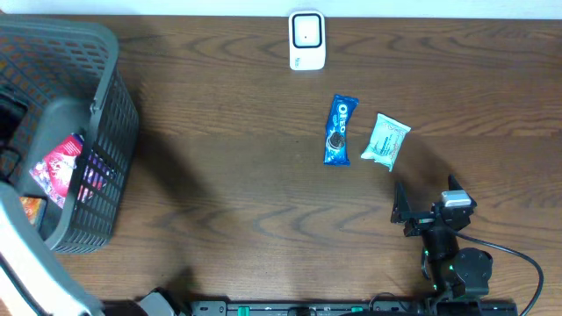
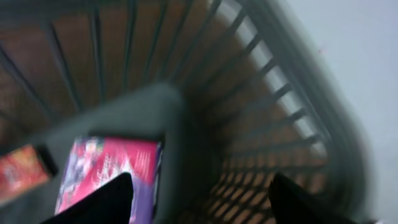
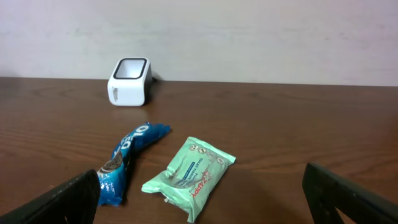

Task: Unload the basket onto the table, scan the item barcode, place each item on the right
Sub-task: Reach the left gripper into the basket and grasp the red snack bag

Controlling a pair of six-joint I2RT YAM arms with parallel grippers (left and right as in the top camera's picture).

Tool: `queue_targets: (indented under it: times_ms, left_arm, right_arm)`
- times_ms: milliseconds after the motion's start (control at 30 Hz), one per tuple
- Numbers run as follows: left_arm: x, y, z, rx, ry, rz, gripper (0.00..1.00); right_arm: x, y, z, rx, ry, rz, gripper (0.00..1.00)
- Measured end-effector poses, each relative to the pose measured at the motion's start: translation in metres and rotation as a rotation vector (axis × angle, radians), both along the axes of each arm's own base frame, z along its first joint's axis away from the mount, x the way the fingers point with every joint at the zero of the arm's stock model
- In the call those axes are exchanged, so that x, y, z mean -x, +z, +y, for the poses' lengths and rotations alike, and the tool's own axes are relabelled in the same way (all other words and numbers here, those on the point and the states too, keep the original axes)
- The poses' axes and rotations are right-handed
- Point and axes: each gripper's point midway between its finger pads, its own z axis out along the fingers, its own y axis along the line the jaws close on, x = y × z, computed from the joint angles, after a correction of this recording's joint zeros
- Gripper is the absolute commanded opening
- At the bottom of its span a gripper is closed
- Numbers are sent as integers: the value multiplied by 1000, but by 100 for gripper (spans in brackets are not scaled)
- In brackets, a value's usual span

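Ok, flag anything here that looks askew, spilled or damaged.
Nothing stands out. The Oreo packet and the pale green packet lie flat side by side on the table, both intact. The barcode scanner stands upright beyond them. The grey basket holds a pink packet inside, nothing spilled.

Dark wood-grain table [image 1: 219, 175] — pale plain wall [image 3: 249, 31] behind far edge.

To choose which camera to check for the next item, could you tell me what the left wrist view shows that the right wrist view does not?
Only left wrist: the basket interior, with a red packet and an orange packet. Only right wrist: the scanner, Oreo pack and green pack. Both: the table, plus each view's own open claw, left claw and right claw.
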Motion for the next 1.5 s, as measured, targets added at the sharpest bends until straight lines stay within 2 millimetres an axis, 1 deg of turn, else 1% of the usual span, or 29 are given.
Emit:
queue_targets:
  times_ms: [167,267,300,367,467,567,667,733,800,900,1033,1067,1133,1167,1200,1233,1267,1500]
  left_arm:
    - [-16,-65,-2,85,-65,176,70]
    - [-16,-101,-3,96,-66,309,71]
    - [-15,-112,-2,91,-61,353,71]
    - [-12,-129,0,78,-48,431,74]
    - [-12,-155,-1,75,-47,526,74]
    - [-14,-178,-3,72,-56,602,75]
    - [-15,-196,-5,48,-58,674,75]
    - [-15,-207,-6,27,-61,719,80]
    - [-15,-217,-7,10,-66,760,81]
    - [-14,-233,-8,-15,-71,824,82]
    - [-8,-253,-7,-31,-72,907,80]
    - [-5,-257,-6,-31,-71,926,76]
    - [-2,-258,-5,-39,-59,943,57]
    - [0,-258,-4,-46,-57,955,37]
    - [2,-258,-3,-50,-54,966,23]
    - [3,-258,-2,-58,-54,974,13]
    - [3,-258,-1,-64,-52,978,8]
    - [10,-252,-1,-71,-45,999,7]
  right_arm:
    - [0,0,0,0,-1,0,99]
    - [0,0,0,0,-1,0,99]
    - [0,0,0,0,-2,0,99]
    - [0,0,0,0,-2,0,99]
    - [0,0,0,0,-2,0,99]
    - [0,0,0,0,-2,0,99]
    - [0,0,0,0,-2,0,99]
    - [0,0,0,0,-2,0,99]
    - [0,0,0,0,-2,0,99]
    - [0,0,0,0,-2,0,99]
    - [0,0,0,0,-2,0,99]
    - [0,0,0,0,-2,0,99]
    - [0,0,0,0,-2,0,99]
    - [0,0,0,0,-2,0,99]
    - [0,0,0,0,-2,0,99]
    - [0,0,0,0,-2,0,99]
    - [0,0,0,0,-2,0,99]
    - [0,0,0,0,-2,0,99]
